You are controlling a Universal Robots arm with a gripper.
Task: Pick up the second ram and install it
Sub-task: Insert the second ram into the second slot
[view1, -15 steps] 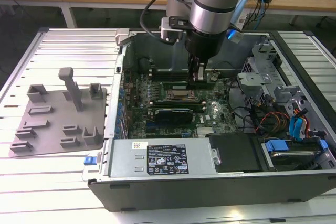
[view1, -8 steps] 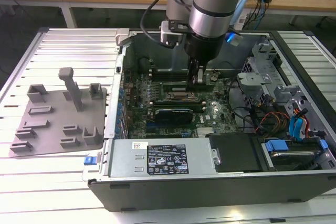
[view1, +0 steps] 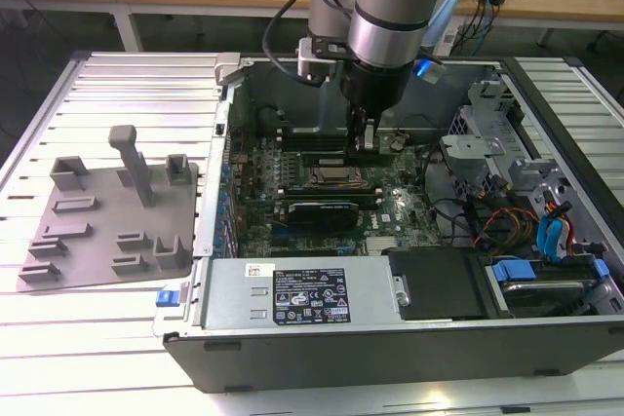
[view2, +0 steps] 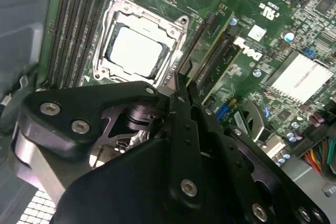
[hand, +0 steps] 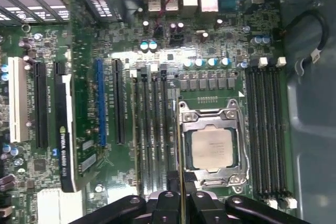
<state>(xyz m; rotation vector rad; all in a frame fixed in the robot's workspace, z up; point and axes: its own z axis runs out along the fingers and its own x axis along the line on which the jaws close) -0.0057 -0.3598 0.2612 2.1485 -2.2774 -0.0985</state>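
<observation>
1. The arm reaches down into the open computer case (view1: pixel 546 270), its gripper (view1: pixel 366 133) low over the motherboard (view1: pixel 409 211), near the far edge of the board.
2. In the first wrist view the gripper (hand: pixel 181 203) has its fingers closed on a thin edge-on strip, the second ram (hand: pixel 180 166). The stick runs along the line between the processor socket (hand: pixel 212 148) and the bank of memory slots (hand: pixel 149 129) beside it.
3. In the second wrist view the same thin strip (view2: pixel 184 85) sticks out past the fingertips (view2: pixel 181 95) toward the board, next to the socket (view2: pixel 139 48).
4. So the pickup looks done: the stick is off the grey holder tray (view1: pixel 107 216), which sits outside the case on the slatted table (view1: pixel 58 338).
5. Seating looks unfinished, my guess; can't tell whether the stick's lower edge touches a slot.
6. Another bank of slots (hand: pixel 265 129) lies on the other side of the socket; can't tell if those are filled.
7. A black graphics card (hand: pixel 65 129) sits well apart from the gripper.
</observation>
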